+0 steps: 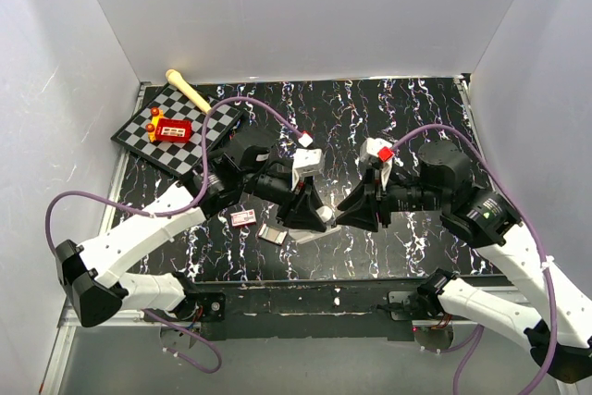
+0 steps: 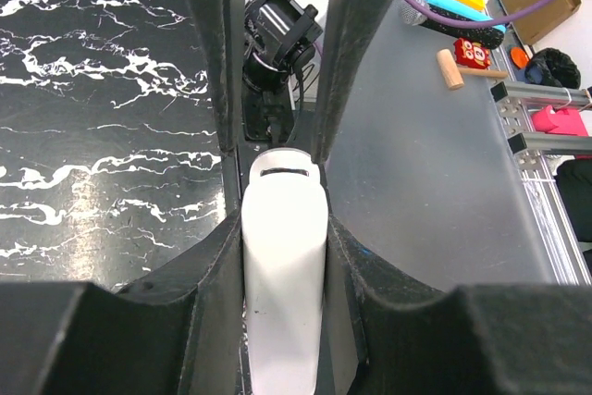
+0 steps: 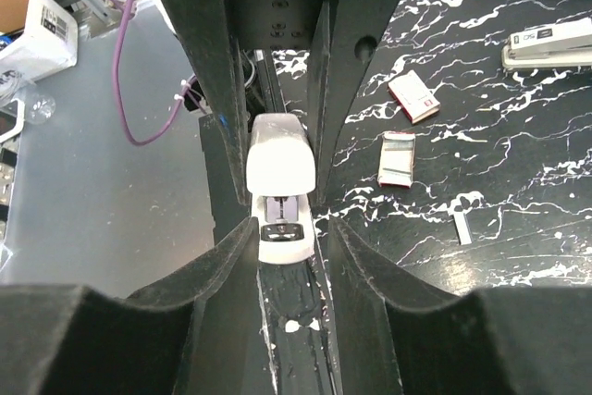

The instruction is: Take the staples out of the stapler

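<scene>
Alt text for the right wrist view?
The right gripper straddles a white stapler-like object. Beside it on the black marbled table lie a red-and-white box, an open tray, a silvery strip and a grey stapler.

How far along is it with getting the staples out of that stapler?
Mostly done, it seems: a thin silvery strip, likely the staples, already lies on the tabletop. In hand: left jaws clamp the stapler and right jaws are closing on it from the opposite side. Left: checking nothing remains inside, which I cannot see, and releasing it.
</scene>
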You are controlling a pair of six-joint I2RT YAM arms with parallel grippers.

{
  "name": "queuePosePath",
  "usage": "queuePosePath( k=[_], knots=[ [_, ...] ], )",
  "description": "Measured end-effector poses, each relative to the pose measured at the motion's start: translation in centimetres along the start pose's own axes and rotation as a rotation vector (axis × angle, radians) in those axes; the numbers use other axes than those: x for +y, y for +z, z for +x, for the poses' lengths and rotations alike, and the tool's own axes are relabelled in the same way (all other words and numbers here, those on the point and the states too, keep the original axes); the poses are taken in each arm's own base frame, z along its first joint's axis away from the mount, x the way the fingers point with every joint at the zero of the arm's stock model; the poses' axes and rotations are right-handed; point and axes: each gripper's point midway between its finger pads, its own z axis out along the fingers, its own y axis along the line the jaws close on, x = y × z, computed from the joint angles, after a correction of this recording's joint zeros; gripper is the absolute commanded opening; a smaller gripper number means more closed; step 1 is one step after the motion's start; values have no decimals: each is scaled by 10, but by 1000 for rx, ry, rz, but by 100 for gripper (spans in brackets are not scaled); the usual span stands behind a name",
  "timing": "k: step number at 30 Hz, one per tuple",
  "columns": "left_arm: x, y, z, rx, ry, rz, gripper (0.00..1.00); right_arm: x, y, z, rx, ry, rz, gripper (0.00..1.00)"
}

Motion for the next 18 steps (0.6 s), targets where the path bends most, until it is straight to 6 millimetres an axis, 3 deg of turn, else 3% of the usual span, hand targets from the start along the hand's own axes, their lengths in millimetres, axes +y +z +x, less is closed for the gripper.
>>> queuePosePath(
  k=[8,18],
  knots=[
    [-6,-2,-3,-17,22,17,0,11,7,7,34,-13,-47,40],
    [-9,-4,6,-11,-2,19,0,14,18,18,56,-23,-58,23]
  ],
)
